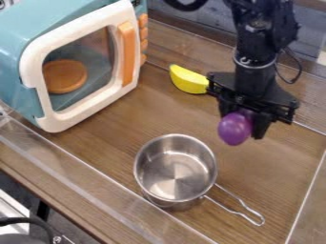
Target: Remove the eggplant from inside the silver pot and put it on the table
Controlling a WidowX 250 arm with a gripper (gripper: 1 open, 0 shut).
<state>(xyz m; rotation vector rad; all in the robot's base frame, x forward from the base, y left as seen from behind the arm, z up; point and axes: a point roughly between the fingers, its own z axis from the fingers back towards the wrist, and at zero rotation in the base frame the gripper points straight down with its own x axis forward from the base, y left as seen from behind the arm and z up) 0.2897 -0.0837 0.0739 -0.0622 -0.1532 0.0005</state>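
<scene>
**Eggplant out of the pot, hanging over bare bench**

The hand (237,122) points straight down and is clamped on the eggplant (232,128), gripping its upper part so that the rounded purple body hangs below the fingers. The eggplant is clear of the silver pot (176,169): it sits in the air to the right of the pot and a little farther back, above an open patch of the bench (291,162). I cannot tell from this view how much air is left under it, though it does not look to be resting on the wood.

The pot stands empty near the front edge, its wire handle (239,209) trailing off to the near right. Holding the eggplant off to the side rather than over the rim makes sense, since a release here would land it on wood and not back in the steel.

Behind the hand and to its left lies a yellow wedge (189,80), apart from the eggplant. The teal toy microwave (71,59) fills the far left with something round and orange inside.

My reading is that the lifting is done and the placing remains: lower, then let go. The eggplant is glossy and rounded, so it may roll once freed; setting it down gently, well off the pot and the wedge, would help.
</scene>
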